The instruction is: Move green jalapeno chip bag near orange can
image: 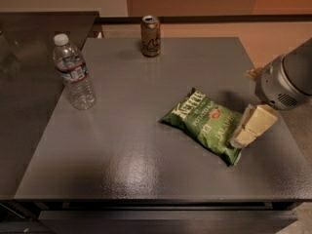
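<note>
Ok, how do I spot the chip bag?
Look at the big grey table, then its right side, where the robot's end effector hangs by the edge. The green jalapeno chip bag lies flat just beside it. It's the only green, crinkly thing; the orange can and water bottle stand upright.
</note>
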You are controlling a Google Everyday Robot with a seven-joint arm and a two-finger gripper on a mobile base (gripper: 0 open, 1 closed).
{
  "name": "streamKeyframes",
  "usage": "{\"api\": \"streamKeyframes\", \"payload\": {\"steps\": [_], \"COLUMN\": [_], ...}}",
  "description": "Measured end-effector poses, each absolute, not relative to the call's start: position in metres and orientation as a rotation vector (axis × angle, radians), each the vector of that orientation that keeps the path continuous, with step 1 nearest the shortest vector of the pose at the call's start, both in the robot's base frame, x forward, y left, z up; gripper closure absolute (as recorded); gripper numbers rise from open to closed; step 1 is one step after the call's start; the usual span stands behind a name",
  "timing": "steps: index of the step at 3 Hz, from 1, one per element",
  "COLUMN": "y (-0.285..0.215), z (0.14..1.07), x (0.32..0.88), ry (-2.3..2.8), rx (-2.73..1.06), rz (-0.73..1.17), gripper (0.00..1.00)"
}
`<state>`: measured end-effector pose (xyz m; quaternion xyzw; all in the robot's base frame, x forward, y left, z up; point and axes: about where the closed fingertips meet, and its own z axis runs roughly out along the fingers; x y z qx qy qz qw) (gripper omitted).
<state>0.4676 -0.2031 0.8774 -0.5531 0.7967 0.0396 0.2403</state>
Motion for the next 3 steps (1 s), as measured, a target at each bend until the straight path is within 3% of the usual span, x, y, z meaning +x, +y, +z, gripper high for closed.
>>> {"api": "streamKeyframes", "payload": {"steps": [3], "y": [-0.172], "z": [0.835], "x": [0.487], "ry": [2.203], "rx": [-1.522], "rz": [0.238], "gripper": [0.00]}}
